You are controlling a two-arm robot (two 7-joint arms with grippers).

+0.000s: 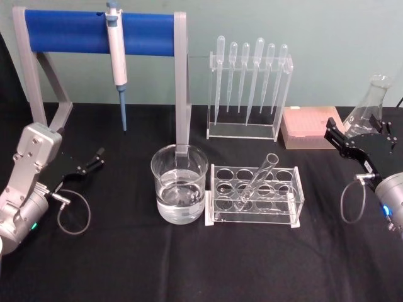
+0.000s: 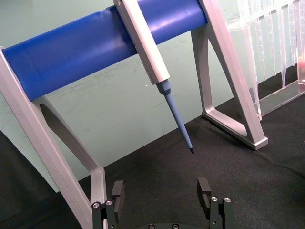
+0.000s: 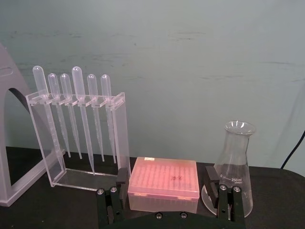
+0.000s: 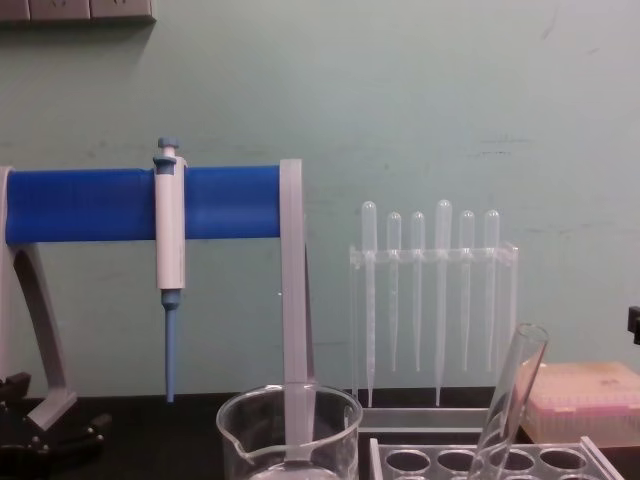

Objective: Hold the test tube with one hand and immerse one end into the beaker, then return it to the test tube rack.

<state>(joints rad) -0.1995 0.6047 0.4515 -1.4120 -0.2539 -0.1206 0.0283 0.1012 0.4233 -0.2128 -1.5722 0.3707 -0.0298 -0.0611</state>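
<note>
On rack (image 1: 254, 195): test tube (image 1: 258, 178) tilted | beaker (image 1: 179, 184): clear liquid

Even, soft light; chest view slightly blurry

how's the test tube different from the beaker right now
The test tube is thin and leans tilted in the rack; the beaker is wide and stands upright on the table. The beaker holds clear liquid; the test tube looks empty. Both are clear glass.
</note>
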